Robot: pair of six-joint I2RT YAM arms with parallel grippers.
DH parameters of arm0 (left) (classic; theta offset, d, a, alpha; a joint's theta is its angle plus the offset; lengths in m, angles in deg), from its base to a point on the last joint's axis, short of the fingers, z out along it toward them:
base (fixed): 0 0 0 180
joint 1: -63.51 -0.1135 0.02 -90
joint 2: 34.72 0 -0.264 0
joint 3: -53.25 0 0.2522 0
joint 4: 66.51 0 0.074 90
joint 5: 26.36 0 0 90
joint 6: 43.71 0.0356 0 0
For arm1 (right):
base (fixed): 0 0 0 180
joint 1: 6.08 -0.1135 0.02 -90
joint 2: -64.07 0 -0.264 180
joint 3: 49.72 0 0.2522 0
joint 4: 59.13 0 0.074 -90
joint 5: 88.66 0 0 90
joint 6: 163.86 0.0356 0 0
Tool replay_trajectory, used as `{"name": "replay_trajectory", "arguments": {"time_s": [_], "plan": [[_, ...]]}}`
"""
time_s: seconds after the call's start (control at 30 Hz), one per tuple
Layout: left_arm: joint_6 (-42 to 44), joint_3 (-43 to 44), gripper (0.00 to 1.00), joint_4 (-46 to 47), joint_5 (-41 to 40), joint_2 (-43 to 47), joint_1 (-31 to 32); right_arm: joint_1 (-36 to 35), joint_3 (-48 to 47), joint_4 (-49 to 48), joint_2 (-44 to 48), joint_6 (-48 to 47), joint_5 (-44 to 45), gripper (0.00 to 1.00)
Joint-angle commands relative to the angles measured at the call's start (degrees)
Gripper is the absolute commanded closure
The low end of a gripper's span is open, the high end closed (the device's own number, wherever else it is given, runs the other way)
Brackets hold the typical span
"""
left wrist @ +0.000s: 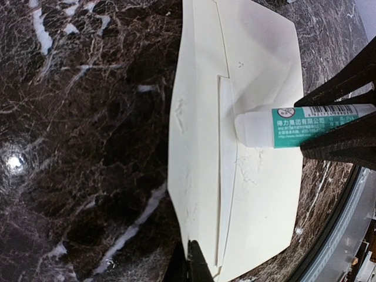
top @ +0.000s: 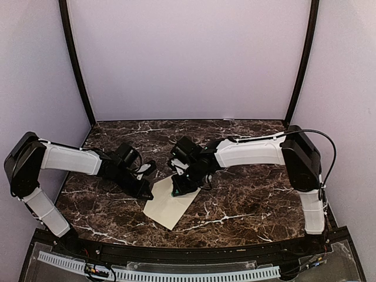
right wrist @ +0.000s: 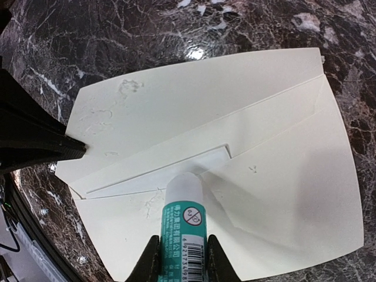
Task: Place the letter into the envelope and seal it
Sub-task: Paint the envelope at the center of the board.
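The only readable print is on the teal label of the glue stick [right wrist: 183,220]. In the left wrist view, white Chinese characters run along the label: 得力集团有限公司. The finer lines beneath them are too small to read. Near the white cap end is a round prohibition sign, a crossed circle with a small figure inside it. A white barcode strip follows, and in the right wrist view its digits begin 6 921734 before the rest is cut off. The envelope [right wrist: 282,176] bears only a tiny faint mark, which is unreadable.
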Motion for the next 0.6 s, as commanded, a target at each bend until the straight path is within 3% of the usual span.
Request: {"name": "replay_trajectory", "arguments": {"time_s": [0.0, 0.57], "plan": [[0.6, 0.9, 1.00, -1.6, -0.3, -0.5, 0.5, -2.0, 1.5, 2.1, 1.2, 0.6, -3.2, 0.88], [0.7, 0.9, 1.00, -1.6, -0.5, -0.4, 0.5, -3.1, 1.4, 1.8, 3.8, 1.0, -1.9, 0.88]]}}
